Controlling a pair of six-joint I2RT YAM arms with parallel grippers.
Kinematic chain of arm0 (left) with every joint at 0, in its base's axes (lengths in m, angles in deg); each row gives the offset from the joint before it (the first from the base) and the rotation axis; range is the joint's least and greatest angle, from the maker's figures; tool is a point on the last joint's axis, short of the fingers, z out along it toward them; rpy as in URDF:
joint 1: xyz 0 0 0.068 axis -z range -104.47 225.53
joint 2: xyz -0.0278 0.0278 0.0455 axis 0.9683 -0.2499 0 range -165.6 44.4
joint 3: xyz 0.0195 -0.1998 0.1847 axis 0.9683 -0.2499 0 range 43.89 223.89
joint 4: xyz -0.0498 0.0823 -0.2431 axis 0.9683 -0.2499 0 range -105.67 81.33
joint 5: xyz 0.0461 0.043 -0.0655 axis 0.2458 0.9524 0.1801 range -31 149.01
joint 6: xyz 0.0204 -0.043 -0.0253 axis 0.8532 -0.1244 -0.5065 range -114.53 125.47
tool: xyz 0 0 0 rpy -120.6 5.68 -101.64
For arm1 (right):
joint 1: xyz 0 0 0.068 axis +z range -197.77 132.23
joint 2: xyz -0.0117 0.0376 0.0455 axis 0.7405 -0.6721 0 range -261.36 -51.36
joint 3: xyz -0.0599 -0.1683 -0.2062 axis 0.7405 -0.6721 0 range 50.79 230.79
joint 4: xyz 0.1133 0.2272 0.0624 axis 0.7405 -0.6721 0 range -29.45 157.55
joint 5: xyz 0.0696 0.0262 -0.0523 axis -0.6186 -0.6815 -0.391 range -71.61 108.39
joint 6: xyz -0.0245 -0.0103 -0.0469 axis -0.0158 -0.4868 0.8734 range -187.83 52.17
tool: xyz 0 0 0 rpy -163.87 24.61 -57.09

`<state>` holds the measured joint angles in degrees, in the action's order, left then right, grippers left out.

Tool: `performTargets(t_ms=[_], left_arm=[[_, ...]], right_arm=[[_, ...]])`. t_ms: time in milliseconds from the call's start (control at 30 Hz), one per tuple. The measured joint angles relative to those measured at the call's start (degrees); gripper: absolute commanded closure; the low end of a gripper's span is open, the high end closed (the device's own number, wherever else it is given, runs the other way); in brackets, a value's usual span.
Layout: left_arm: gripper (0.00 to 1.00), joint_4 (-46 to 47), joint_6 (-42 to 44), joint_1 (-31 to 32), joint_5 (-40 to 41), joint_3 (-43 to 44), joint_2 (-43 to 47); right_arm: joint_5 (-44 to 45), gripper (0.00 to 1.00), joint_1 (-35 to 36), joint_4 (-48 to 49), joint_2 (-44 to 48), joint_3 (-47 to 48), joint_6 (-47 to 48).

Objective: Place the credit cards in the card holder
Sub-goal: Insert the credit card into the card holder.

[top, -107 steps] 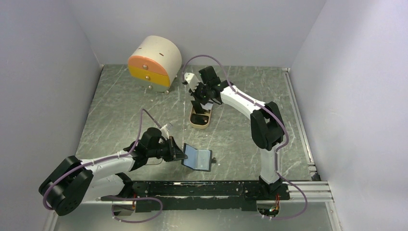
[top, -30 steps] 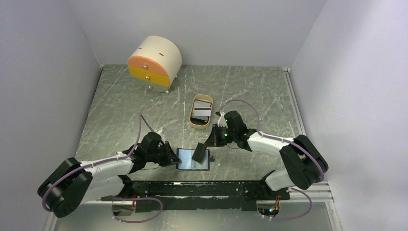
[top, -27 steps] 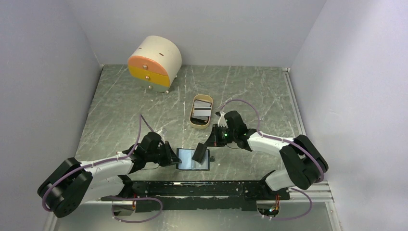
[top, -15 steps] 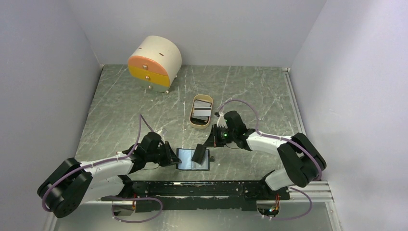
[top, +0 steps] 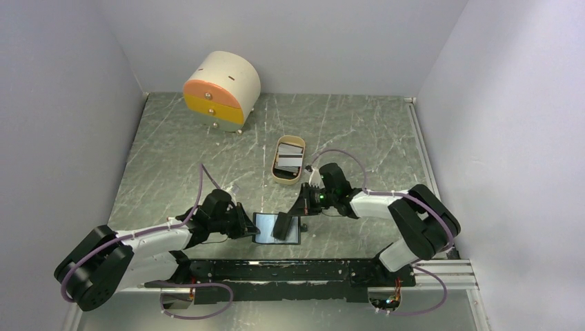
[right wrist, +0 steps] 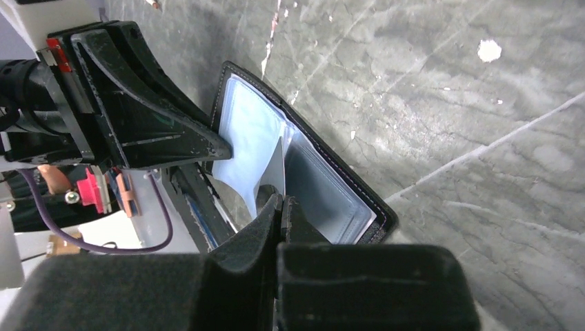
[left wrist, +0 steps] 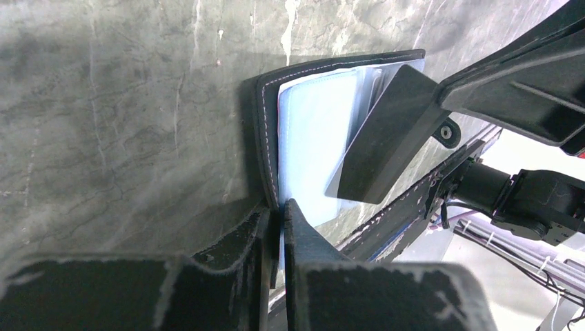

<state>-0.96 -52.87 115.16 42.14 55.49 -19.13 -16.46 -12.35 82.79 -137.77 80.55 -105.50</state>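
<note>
The card holder point(top: 266, 228) lies open near the table's front edge, blue inner face up. My left gripper point(top: 251, 227) is shut on its left edge; the left wrist view shows the jaws point(left wrist: 279, 207) pinching the stitched rim of the holder point(left wrist: 310, 131). My right gripper point(top: 295, 212) is shut on a black credit card point(top: 282, 226) and holds it tilted, its lower end in the holder. The card shows in the left wrist view point(left wrist: 383, 138) and edge-on in the right wrist view point(right wrist: 276, 172), above the right jaws point(right wrist: 281, 201). More credit cards point(top: 290, 157) lie in the tan tray.
The tan oval tray point(top: 279, 174) stands behind the holder at mid table. A round cream box with orange and yellow drawers point(top: 221, 89) stands at the back left. A black rail point(top: 296, 270) runs along the near edge. Grey walls close in the sides.
The right arm came from the tray to the holder with the black card. The holder now lies flatter. In the last half second the card moved down and left into it.
</note>
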Motion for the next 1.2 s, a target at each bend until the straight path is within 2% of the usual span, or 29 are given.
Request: performTargets(t_ms=[300, 967, 1067, 1200], left_arm=[[0.86, 0.17, 0.02, 0.00, 0.00, 0.00, -0.35], [0.85, 0.44, 0.87, 0.00, -0.13, 0.00, -0.46], [0.85, 0.81, 0.98, 0.00, -0.28, 0.00, -0.72], [0.85, 1.42, 0.98, 0.00, -0.61, 0.00, -0.85]], right_arm=[[-1.40, 1.00, 0.20, 0.46, -1.42, 0.00, -0.72], [-1.84, 1.00, 3.43, -4.44, -9.07, 7.06, 2.82], [-1.60, 0.90, 3.78, -5.97, -9.25, 8.22, 3.65], [0.13, 0.71, 4.87, -7.39, -9.42, 9.81, 4.28]])
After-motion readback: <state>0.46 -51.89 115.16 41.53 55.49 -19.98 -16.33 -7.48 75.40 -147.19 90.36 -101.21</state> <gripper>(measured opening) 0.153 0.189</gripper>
